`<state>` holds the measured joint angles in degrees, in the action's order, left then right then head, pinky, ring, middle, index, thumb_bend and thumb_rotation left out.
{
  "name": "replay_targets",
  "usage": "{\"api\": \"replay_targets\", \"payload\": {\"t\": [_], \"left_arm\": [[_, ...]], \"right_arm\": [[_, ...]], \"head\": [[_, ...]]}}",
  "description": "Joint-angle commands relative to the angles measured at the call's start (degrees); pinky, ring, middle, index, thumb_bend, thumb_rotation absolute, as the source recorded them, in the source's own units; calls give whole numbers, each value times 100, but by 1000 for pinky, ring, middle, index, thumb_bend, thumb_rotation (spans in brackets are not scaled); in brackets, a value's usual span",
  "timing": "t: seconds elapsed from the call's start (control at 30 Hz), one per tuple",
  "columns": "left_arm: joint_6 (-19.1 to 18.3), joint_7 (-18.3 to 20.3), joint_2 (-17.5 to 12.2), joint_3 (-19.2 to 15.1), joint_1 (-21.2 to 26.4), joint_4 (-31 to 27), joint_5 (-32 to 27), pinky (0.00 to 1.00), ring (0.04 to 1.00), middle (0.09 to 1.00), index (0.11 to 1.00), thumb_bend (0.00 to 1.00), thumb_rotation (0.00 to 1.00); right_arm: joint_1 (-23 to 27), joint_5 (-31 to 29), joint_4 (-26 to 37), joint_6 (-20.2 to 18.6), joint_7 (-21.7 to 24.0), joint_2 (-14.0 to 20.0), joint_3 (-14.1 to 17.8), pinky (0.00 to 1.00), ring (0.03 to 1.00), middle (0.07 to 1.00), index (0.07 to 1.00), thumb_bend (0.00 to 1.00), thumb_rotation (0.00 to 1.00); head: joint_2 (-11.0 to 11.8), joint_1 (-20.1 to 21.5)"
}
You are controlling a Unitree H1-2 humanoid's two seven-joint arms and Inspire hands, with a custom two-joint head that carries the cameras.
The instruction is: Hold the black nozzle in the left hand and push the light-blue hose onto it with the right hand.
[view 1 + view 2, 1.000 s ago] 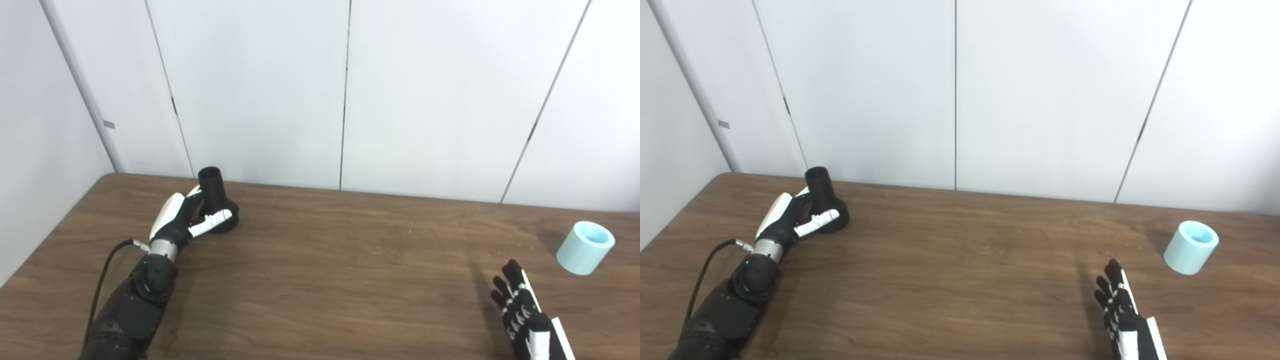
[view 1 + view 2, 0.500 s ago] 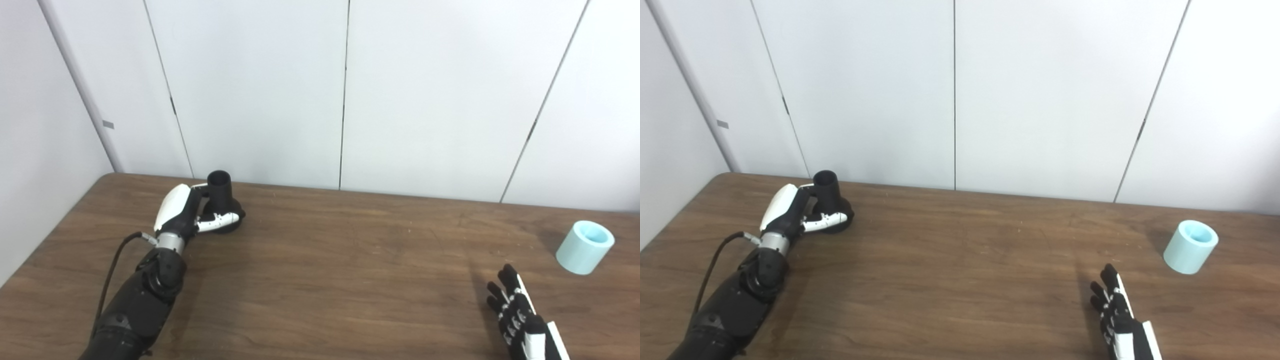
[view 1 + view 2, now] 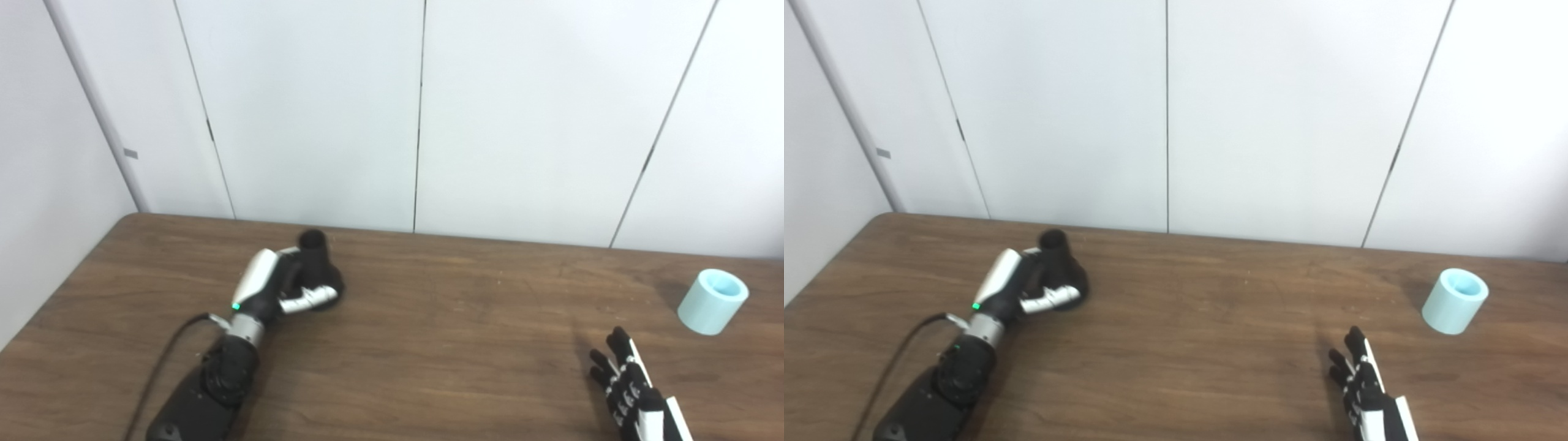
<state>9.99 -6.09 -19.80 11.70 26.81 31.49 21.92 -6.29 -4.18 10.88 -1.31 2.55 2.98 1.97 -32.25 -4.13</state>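
The black nozzle stands upright, narrow neck up and wide base down, left of the table's middle. My left hand is shut on it, fingers wrapped around the neck and thumb against the flared base. It looks slightly blurred. The light-blue hose, a short wide tube piece, stands upright on the table at the far right. My right hand is open near the front right edge, fingers spread and pointing up, well apart from the hose.
The brown wooden table runs up to white wall panels at the back. Bare wood lies between the two hands. A black cable trails from my left wrist.
My left hand has carried the nozzle to the right, toward the table's middle. My right hand has sunk a little lower and leftward. The hose has not moved.
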Motion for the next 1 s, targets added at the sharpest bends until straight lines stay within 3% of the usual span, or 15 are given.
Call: {"api": "replay_targets", "payload": {"t": [0.0,0.27,0.5,0.77,0.83,0.97], "left_arm": [[-74,382,180,241,-387,-23,-3,940,824,723,407,357,479],[-414,1244,549,914,-825,-1012,-115,957,838,731,405,346,392],[-496,2208,614,1467,-1004,-1408,-535,998,875,733,389,390,429],[-642,2325,513,1875,-1213,-1882,-347,919,794,721,402,382,395],[-649,2334,461,1923,-1250,-1953,-322,983,822,717,388,383,399],[-447,2266,352,2095,-1301,-1912,-106,1000,850,722,383,389,425]], "right_arm": [[-142,20,12,-60,-16,-70,-49,927,941,1000,1000,718,1000],[-137,93,179,-211,-101,-139,-111,910,930,1000,1000,713,1000],[-151,243,352,-374,-237,-288,-223,877,915,994,1000,704,1000],[-165,402,485,-530,-418,-392,-347,854,896,984,1000,697,1000],[-159,455,533,-584,-463,-426,-387,853,894,983,1000,693,1000],[-144,534,687,-736,-537,-450,-395,833,876,968,999,692,1000]], "head": [[-7,-6],[-105,153],[-178,515],[-296,824],[-311,914],[-311,1040]]}}
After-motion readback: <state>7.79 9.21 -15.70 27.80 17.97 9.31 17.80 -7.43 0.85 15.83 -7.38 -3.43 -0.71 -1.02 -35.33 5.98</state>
